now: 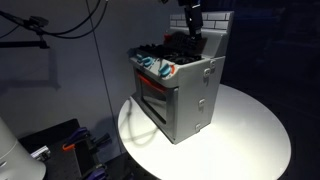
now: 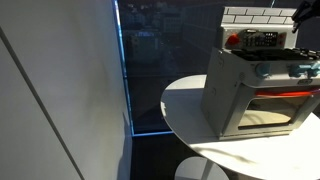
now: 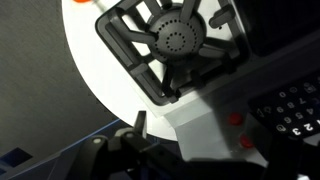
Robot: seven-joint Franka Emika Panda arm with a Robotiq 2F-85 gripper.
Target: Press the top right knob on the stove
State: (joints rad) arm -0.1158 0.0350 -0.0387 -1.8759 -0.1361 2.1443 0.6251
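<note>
Nearest in an exterior view is the rim of a round white table (image 1: 250, 140), lit brightly against a dark room. The small boxy grey toy stove (image 1: 180, 90) stands on it, towards the table's left and far side, its front corner turned to the near left. Both exterior views show it on the tabletop; in an exterior view it sits at the right edge of the picture (image 2: 240, 90).

On the front is a windowed oven door with a red handle (image 1: 152, 95). Just above that runs a row of teal knobs (image 1: 158, 66).

On top lie the black burner grates (image 1: 165, 48). The wrist view looks straight down on one black burner grate with a round perforated centre (image 3: 175, 40), with the grey top beside it carrying two small red round buttons (image 3: 235, 118) and a dark keypad panel (image 3: 290, 105) to the right.

Farther back rises the white brick-pattern back wall (image 1: 210, 18). The black gripper (image 1: 193, 28) hangs over the stove's far part, just in front of that wall. One dark finger (image 3: 140, 125) shows low in the wrist view, and the jaws are spread, but I cannot tell whether they touch the stove.

Thick black cables (image 1: 60, 25) loop across the far left.
</note>
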